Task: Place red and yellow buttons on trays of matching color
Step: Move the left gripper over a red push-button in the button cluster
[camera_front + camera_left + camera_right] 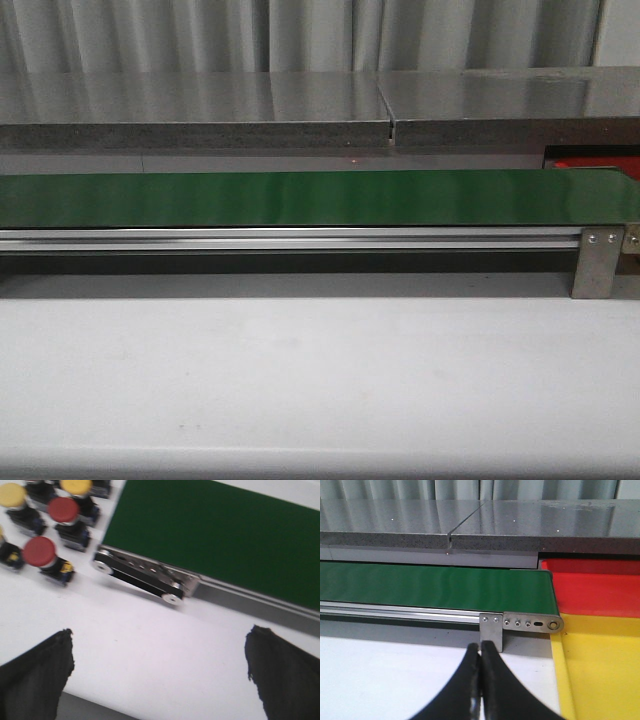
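Observation:
In the left wrist view, several buttons with dark bases stand in a cluster on the white table beside the belt's end. Two have red caps [39, 551] [63, 509] and at least three have yellow caps [12, 495] [76, 486]. My left gripper [160, 647] is open over bare table, well short of them, with nothing between its fingers. In the right wrist view my right gripper [481, 649] is shut and empty, just in front of the belt's end bracket. The red tray [600, 587] lies past the belt's end, with the yellow tray [605, 670] nearer beside it.
The long green belt [300, 198] on its aluminium rail [290, 240] runs across the table, with a grey stone ledge [200, 110] behind it. A sliver of the red tray [592, 164] shows at the belt's right end. White table [300, 380] lies in front.

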